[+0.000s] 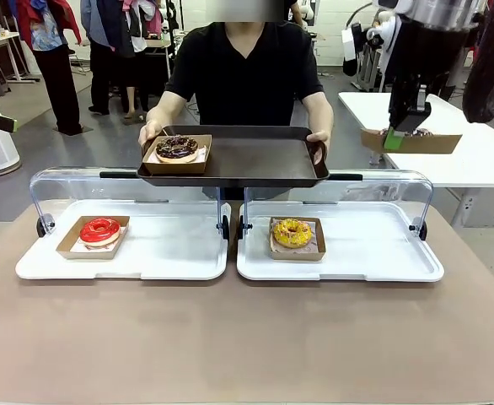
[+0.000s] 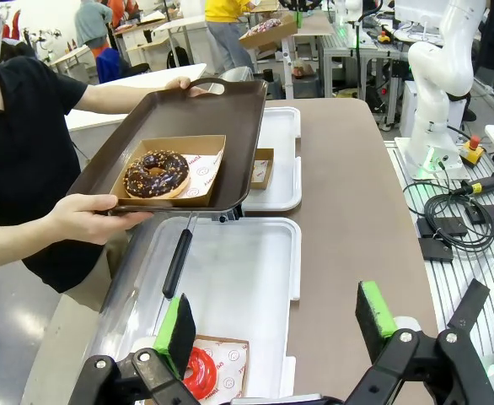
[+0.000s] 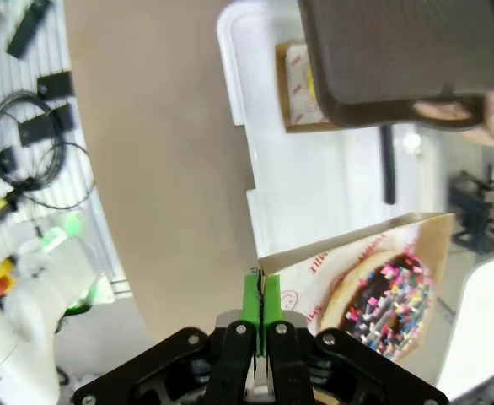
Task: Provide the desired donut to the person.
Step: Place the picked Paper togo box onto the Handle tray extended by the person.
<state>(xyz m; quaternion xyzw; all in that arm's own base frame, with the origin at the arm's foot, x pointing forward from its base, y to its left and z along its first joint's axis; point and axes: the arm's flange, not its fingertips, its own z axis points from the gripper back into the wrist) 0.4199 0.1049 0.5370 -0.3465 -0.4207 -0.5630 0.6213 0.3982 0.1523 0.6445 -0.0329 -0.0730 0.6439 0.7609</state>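
gripping a box edge, the right jaws [image 3: 262, 297] carried the sprinkled donut [image 3: 388, 301] beside them, short of the person's brown tray [image 1: 255, 160], where a chocolate donut [image 1: 177, 148] sat. left jaws [image 2: 276, 325] hung spread, holding nothing; delivery remained.

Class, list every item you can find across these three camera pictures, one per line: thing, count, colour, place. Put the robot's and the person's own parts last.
Serving tray: 1, dark brown, held above the table's far edge.
Chocolate donut: 1, brown, in a cardboard box on the serving tray's left part.
Display trays: 2, white with raised clear lids, side by side on the table.
Red donut: 1, boxed, left display tray.
Yellow donut: 1, boxed, right display tray.
Sprinkled chocolate donut: 1, in a box held by the right gripper.
Table: 1, brown.
Left gripper: 1, black, green pads, open, above the red donut.
Right gripper: 1, shut on the box's edge.
Person's hands: 2, gripping the serving tray's ends.
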